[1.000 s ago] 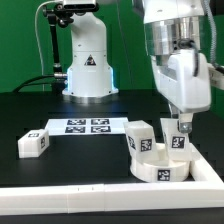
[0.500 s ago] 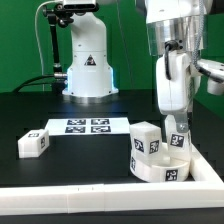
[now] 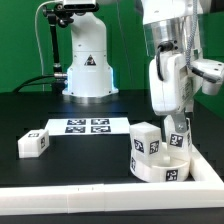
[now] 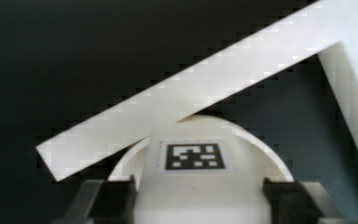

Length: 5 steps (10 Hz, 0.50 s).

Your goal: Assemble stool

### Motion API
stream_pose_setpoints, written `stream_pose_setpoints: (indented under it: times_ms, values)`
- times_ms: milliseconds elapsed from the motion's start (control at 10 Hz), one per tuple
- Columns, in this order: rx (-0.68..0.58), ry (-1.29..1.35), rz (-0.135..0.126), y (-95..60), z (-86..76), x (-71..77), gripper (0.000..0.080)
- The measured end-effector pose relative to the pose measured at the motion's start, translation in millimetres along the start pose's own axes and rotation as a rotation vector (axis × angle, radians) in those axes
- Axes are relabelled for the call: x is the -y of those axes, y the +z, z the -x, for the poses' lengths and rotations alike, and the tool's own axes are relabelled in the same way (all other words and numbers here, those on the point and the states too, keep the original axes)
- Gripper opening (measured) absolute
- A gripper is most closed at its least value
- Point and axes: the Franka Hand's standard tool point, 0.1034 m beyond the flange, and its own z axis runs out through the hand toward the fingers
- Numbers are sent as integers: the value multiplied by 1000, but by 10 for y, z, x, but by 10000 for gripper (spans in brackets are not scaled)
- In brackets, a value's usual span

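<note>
On the exterior view's left, the loose leg (image 3: 33, 142) and the marker board (image 3: 86, 126) haven't moved. Right of them, the seat (image 3: 160, 168) sits in the border wall (image 3: 100, 190) corner with one upright leg (image 3: 143, 138) on it. My gripper (image 3: 176, 128) has twisted, fingers clamped on the second leg (image 3: 178, 143) at the seat's right side, so I judge it's screwing in.

The marker board (image 3: 88, 126) lies flat on the black table (image 3: 30, 105). Nearer the camera than it runs the white border wall (image 3: 70, 192).
</note>
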Motion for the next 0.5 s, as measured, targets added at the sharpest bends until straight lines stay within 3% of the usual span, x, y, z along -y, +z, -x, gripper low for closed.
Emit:
stream_pose_setpoints:
  times_ms: [100,300,400,500]
  values:
    - [5,-5,1,1,8,-5,340]
    - [6,-30,2,-4,15,-9,569]
    - [11,-46,-1,-43,34,0,569]
    - [19,-62,-7,-99,64,14,636]
